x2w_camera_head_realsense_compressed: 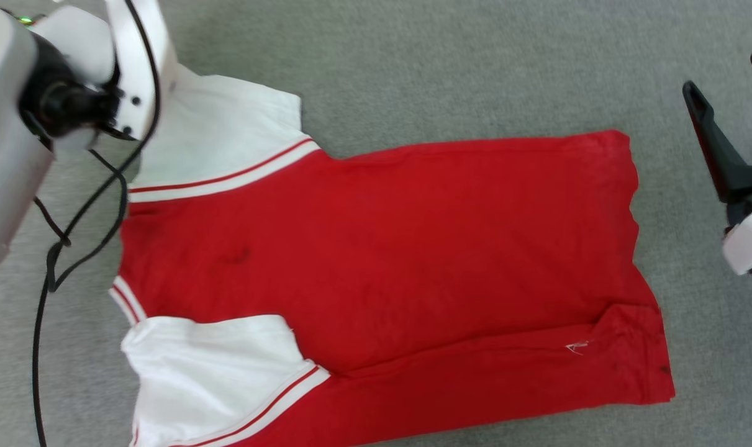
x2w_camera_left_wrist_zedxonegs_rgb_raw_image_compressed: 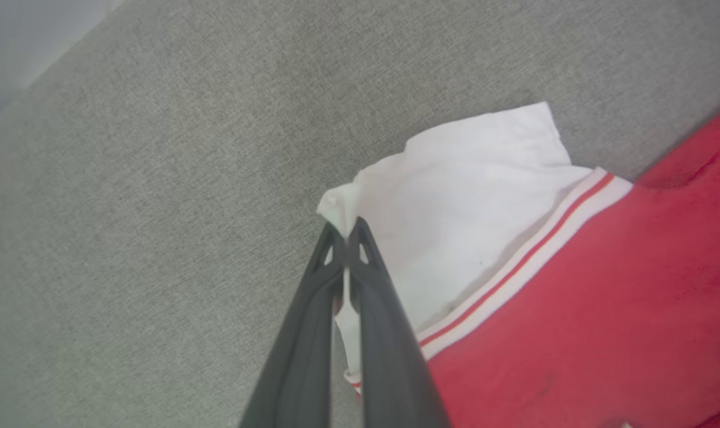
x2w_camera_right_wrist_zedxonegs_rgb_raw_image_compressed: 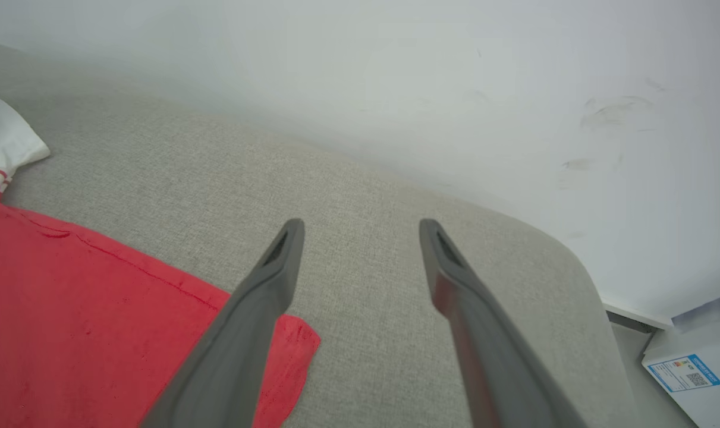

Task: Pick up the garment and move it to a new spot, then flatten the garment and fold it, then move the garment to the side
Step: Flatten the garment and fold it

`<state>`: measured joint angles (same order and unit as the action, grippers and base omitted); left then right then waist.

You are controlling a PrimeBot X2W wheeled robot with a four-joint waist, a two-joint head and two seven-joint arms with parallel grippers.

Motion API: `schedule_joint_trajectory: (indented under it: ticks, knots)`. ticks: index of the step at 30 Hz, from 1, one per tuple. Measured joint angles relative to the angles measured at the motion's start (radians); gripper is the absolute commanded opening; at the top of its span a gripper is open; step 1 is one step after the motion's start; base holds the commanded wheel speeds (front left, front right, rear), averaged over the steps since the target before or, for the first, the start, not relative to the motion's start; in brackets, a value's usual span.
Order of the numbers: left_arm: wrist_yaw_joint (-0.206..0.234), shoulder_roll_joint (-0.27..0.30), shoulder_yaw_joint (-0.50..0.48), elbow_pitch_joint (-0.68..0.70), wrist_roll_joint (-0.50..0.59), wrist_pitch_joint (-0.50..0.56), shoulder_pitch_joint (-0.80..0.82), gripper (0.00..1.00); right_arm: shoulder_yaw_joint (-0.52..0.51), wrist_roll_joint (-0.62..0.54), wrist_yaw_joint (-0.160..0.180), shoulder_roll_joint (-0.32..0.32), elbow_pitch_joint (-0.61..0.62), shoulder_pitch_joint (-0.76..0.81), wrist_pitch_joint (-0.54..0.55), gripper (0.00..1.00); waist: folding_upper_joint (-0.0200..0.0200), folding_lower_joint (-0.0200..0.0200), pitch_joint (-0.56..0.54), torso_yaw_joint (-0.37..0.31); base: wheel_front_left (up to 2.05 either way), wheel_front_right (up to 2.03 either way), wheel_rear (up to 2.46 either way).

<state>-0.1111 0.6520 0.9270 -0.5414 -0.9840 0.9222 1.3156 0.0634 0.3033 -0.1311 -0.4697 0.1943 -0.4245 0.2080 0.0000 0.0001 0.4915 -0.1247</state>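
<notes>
Red garment (x2w_camera_head_realsense_compressed: 413, 248) lies spread mid grey cushion (x2w_camera_head_realsense_compressed: 475, 62), left hand (x2w_camera_left_wrist_zedxonegs_rgb_raw_image_compressed: 346, 238) pinched tight on its white sleeve (x2w_camera_left_wrist_zedxonegs_rgb_raw_image_compressed: 455, 196), right hand (x2w_camera_right_wrist_zedxonegs_rgb_raw_image_compressed: 361, 227) wide apart near the hem (x2w_camera_head_realsense_compressed: 627, 205); likely best to draw the sleeve inward low and smooth

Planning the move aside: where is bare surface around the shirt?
Bare grey woven surface lies above the white-sleeved red jersey shirt in the head view, and past its hem by the open right tool. Crowded at the sleeve end: left tool pinching a sleeve, black cables.
</notes>
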Motion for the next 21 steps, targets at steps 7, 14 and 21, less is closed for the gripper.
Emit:
schedule_joint_trajectory:
  ticks: [7, 14, 21]
  knots:
    - [-0.012, -0.013, 0.032, 0.072, 0.017, -0.083, -0.034, 0.0, 0.136, 0.223, 0.0, -0.213, -0.09, -0.15, 0.431, 1.0, 0.0, -0.0001, -0.06, 0.058, 0.0, 0.0, 0.0]
    - [-0.014, -0.027, 0.043, 0.127, 0.023, -0.142, -0.039, 0.0, 0.323, 0.368, 0.0, -0.335, -0.16, -0.295, 0.768, 1.0, 0.0, -0.0001, -0.064, 0.112, 0.0, 0.0, 0.0]
    - [-0.017, -0.044, 0.056, 0.149, 0.039, -0.175, -0.026, 0.0, 0.406, 0.402, 0.0, -0.309, -0.273, -0.391, 0.881, 1.0, 0.0, -0.0001, -0.017, 0.151, 0.0, 0.0, 0.0]
